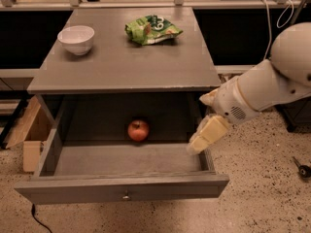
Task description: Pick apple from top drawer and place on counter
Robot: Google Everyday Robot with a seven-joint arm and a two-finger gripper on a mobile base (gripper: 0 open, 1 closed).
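Note:
The apple (138, 130), small and red with yellowish patches, lies on the floor of the top drawer (121, 191), near the back and about mid-width. The drawer is pulled fully out, with its plain grey front and small round knob facing the camera. The counter (121, 64) is the flat grey cabinet top above it. My gripper (208, 130) hangs on the white arm at the right. It is over the drawer's right side wall, to the right of the apple and apart from it.
A white bowl (76, 39) stands at the counter's back left. A green snack bag (151, 29) lies at the back middle. A wooden box (30, 132) sits on the floor left of the cabinet. A black tool (302, 169) lies on the speckled floor at right.

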